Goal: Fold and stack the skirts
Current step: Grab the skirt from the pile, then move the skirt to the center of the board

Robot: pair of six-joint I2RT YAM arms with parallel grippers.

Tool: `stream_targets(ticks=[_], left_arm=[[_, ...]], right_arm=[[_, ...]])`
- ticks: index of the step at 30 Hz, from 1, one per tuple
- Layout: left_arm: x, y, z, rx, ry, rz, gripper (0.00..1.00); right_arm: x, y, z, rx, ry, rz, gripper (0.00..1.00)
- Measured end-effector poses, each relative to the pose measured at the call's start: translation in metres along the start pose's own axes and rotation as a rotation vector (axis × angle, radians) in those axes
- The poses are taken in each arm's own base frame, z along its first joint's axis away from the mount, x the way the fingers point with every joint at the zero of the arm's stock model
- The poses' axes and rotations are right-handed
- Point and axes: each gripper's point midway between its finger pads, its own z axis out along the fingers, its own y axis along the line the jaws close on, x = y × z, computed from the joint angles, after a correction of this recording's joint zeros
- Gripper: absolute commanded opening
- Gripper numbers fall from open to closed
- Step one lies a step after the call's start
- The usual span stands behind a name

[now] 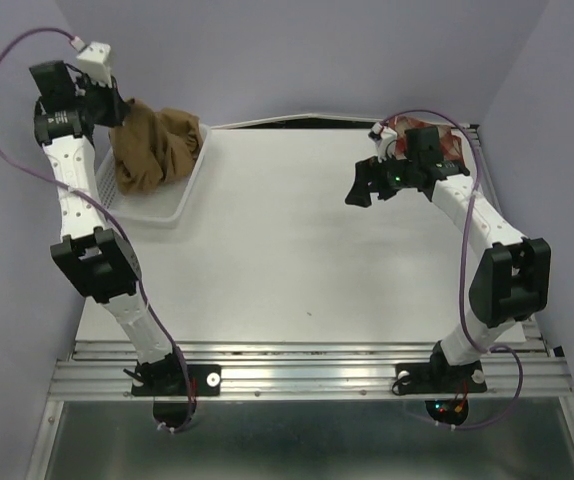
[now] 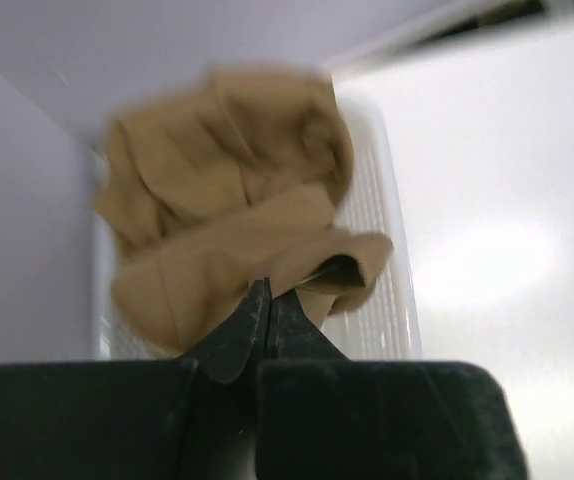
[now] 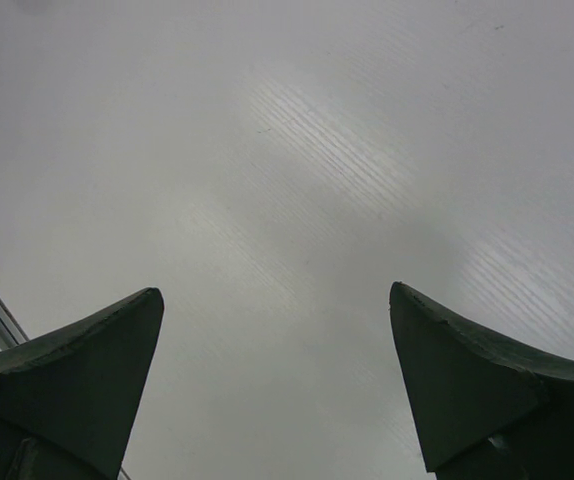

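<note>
- Top external view: left hand [image 1: 117, 108] clenched on the tan skirt [image 1: 157, 148], which is bunched over the white basket [image 1: 179, 205] at the bench's [image 1: 297, 250] far left.
- Mid-right, the right hand [image 1: 360, 190] is released above the bench.
- Far right, probably the plaid skirt [image 1: 454, 148], mostly hidden behind that arm.

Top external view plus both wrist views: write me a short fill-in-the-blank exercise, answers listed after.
1. The left gripper is ____ on the tan skirt.
2. The white basket sits in the far ____ corner of the table.
3. The right gripper is open and holds ____.
4. The plaid skirt lies at the table's far ____ edge.
Answers: shut; left; nothing; right.
</note>
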Motion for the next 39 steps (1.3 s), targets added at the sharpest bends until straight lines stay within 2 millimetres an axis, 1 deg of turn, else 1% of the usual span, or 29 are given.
stream_targets(ticks=[1, 3, 4, 5, 6, 7, 8, 9, 10, 12, 13, 14, 15, 16, 18, 20, 21, 22, 23, 24, 27, 28, 29, 33, 34, 35, 36, 37, 39], left_arm=[[-0.028, 0.003, -0.006, -0.021, -0.069, 0.011, 0.00], [-0.111, -0.001, -0.039, -0.048, -0.283, 0.015, 0.00], [-0.145, -0.009, -0.058, -0.036, -0.385, 0.020, 0.00], [-0.181, -0.023, -0.082, -0.009, -0.503, 0.032, 0.00], [-0.204, -0.037, -0.101, 0.028, -0.583, 0.027, 0.00], [-0.223, -0.053, -0.119, 0.073, -0.652, 0.016, 0.00], [-0.246, -0.076, -0.143, 0.143, -0.743, 0.019, 0.00], [-0.260, -0.101, -0.163, 0.213, -0.807, 0.035, 0.00], [-0.268, -0.123, -0.177, 0.285, -0.839, 0.029, 0.00], [-0.281, -0.189, -0.214, 0.483, -0.905, 0.069, 0.00], [-0.282, -0.209, -0.224, 0.548, -0.913, 0.079, 0.00], [-0.280, -0.229, -0.234, 0.612, -0.918, 0.089, 0.00], [-0.272, -0.259, -0.249, 0.707, -0.909, 0.102, 0.00], [-0.266, -0.276, -0.258, 0.762, -0.900, 0.110, 0.00], [-0.247, -0.295, -0.270, 0.825, -0.870, 0.112, 0.00], [-0.225, -0.299, -0.265, 0.837, -0.828, 0.088, 0.00], [-0.210, -0.300, -0.257, 0.837, -0.795, 0.075, 0.00], [-0.192, -0.304, -0.244, 0.848, -0.746, 0.051, 0.00], [-0.182, -0.306, -0.237, 0.851, -0.729, 0.054, 0.00], [-0.156, -0.313, -0.215, 0.872, -0.654, 0.025, 0.00], [-0.095, -0.340, -0.156, 0.934, -0.453, -0.032, 0.00], [-0.069, -0.350, -0.128, 0.947, -0.364, -0.053, 0.00], [-0.051, -0.361, -0.108, 0.960, -0.291, -0.069, 0.00], [0.014, -0.397, -0.028, 0.944, -0.034, -0.090, 0.00], [0.017, -0.401, -0.022, 0.944, -0.013, -0.089, 0.00], [0.025, -0.407, -0.007, 0.925, 0.023, -0.073, 0.00], [0.028, -0.412, 0.004, 0.907, 0.043, -0.053, 0.00], [0.025, -0.418, 0.013, 0.887, 0.045, -0.026, 0.00], [0.019, -0.426, 0.019, 0.871, 0.027, 0.007, 0.00]], right_arm=[[-0.002, 0.000, -0.001, 0.001, -0.002, 0.001, 1.00], [-0.007, 0.001, -0.002, 0.003, -0.011, -0.005, 1.00], [-0.009, 0.000, -0.003, 0.007, -0.017, -0.009, 1.00], [-0.013, 0.000, -0.004, 0.011, -0.023, -0.011, 1.00], [-0.015, 0.000, -0.005, 0.017, -0.028, -0.014, 1.00], [-0.017, 0.000, -0.006, 0.019, -0.031, -0.016, 1.00], [-0.018, -0.001, -0.007, 0.026, -0.035, -0.016, 1.00], [-0.019, -0.001, -0.008, 0.029, -0.037, -0.017, 1.00], [-0.020, -0.001, -0.009, 0.035, -0.039, -0.018, 1.00], [-0.022, -0.001, -0.012, 0.048, -0.045, -0.022, 1.00], [-0.023, -0.001, -0.014, 0.055, -0.049, -0.025, 1.00], [-0.024, -0.002, -0.015, 0.063, -0.051, -0.027, 1.00], [-0.025, -0.003, -0.016, 0.071, -0.055, -0.028, 1.00], [-0.027, -0.005, -0.019, 0.080, -0.060, -0.028, 1.00], [-0.031, -0.010, -0.025, 0.094, -0.074, -0.026, 1.00], [-0.039, -0.020, -0.035, 0.109, -0.101, -0.024, 1.00], [-0.044, -0.028, -0.044, 0.125, -0.120, -0.023, 1.00], [-0.048, -0.036, -0.053, 0.140, -0.137, -0.023, 1.00], [-0.051, -0.041, -0.059, 0.149, -0.147, -0.024, 1.00], [-0.055, -0.048, -0.069, 0.166, -0.161, -0.027, 1.00], [-0.055, -0.062, -0.087, 0.201, -0.173, -0.035, 1.00], [-0.053, -0.062, -0.089, 0.203, -0.168, -0.038, 1.00], [-0.051, -0.061, -0.089, 0.200, -0.160, -0.041, 1.00], [-0.042, -0.053, -0.086, 0.163, -0.128, -0.045, 1.00], [-0.042, -0.050, -0.086, 0.148, -0.127, -0.044, 1.00], [-0.042, -0.049, -0.085, 0.142, -0.126, -0.045, 1.00], [-0.042, -0.044, -0.085, 0.115, -0.129, -0.032, 1.00], [-0.042, -0.039, -0.084, 0.091, -0.133, -0.016, 1.00], [-0.045, -0.027, -0.083, 0.028, -0.149, 0.033, 0.97]])
